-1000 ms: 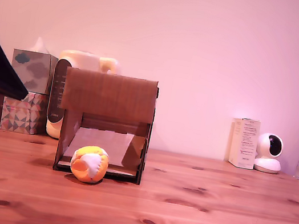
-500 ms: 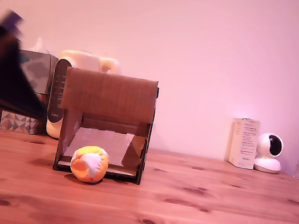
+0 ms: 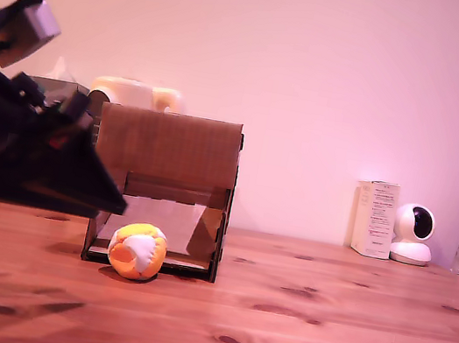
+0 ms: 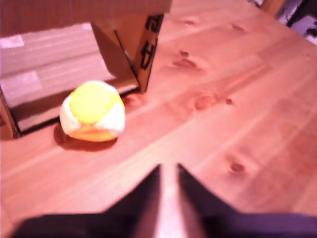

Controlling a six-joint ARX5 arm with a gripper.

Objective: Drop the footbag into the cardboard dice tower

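One gripper has moved closer to the unmoved footbag.

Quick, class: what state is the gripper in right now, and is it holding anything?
Gripper: about a third open and still opening, holding nothing; the footbag sits on the table, untouched.

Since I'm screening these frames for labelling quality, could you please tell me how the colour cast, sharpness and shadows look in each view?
Exterior view: strong pink cast on the wall; the gripper is a dark, backlit silhouette; the footbag and cardboard dice tower are sharp. Wrist view: soft overall, the fingertips dark and blurred, the footbag slightly fuzzy with a shadow on the table beside it.
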